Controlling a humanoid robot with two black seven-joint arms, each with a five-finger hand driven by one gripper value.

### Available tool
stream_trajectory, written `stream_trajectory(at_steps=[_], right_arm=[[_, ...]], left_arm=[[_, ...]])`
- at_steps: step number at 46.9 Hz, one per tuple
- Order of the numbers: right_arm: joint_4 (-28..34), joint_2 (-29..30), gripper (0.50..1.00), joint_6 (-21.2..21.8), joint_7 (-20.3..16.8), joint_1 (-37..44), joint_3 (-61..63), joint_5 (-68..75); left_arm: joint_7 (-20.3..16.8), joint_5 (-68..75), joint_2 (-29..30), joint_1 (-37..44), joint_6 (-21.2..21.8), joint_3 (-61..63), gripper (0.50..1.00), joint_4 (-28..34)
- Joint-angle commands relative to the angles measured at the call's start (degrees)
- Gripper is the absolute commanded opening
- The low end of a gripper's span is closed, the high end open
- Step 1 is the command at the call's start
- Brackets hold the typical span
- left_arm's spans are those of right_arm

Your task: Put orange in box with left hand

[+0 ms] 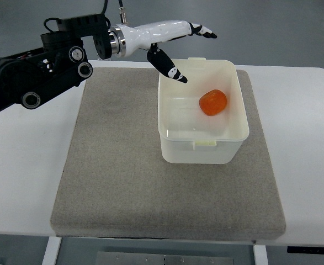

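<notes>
Grey felt mat (pixel 123 182) up front, lying flat across white table (pixel 299 165), near edge running close to the table's front rim; table frame just visible below that rim. Further back on the mat, toward its right half, white plastic box (pixel 175 144), open-topped, squarish with rounded corners, small tab on the near rim and another on the far rim. Inside it, orange (pixel 213 102), resting on the floor of the box in the far right part, near the right wall but whether touching, hard to say; bright against the pale plastic. Over the box's far left corner, left hand (pixel 173 47), white shell with black fingertips, reaching in from the upper left on a black jointed arm (pixel 35 74). Fingers (pixel 203 30) stretched out straight and pointing right, past the far rim of the box; thumb (pixel 167 65) angled down toward the box's left wall, tip just above the rim. Hand spread and empty, nothing gripped, well clear of the orange. Arm links and round joint caps hanging over the table's left side, off the mat
</notes>
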Motion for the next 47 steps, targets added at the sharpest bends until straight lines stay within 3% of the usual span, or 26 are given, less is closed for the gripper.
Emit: stream_trajectory(at_steps=[1, 12, 32, 36, 47], right_arm=[[0.0, 0.0, 0.926, 0.0, 0.0, 0.0, 0.0, 0.0], [0.0, 0.0, 0.926, 0.0, 0.0, 0.0, 0.0, 0.0], [0.0, 0.0, 0.926, 0.0, 0.0, 0.0, 0.0, 0.0], [0.0, 0.0, 0.926, 0.0, 0.0, 0.0, 0.0, 0.0], [0.0, 0.0, 0.926, 0.0, 0.0, 0.0, 0.0, 0.0]], left_arm=[[0.0, -9.0, 2.4, 0.3, 0.5, -0.4, 0.977, 0.2], [-0.9, -25.2, 3.9, 4.6, 3.1, -0.6, 0.992, 4.3], [-1.0, -52.0, 5.0, 12.4, 1.6, -0.6, 0.994, 11.6], [-1.0, -55.6, 5.0, 13.9, -1.4, -0.7, 0.994, 13.0], [1.2, -66.4, 5.0, 17.6, -15.3, -5.0, 0.994, 19.5]])
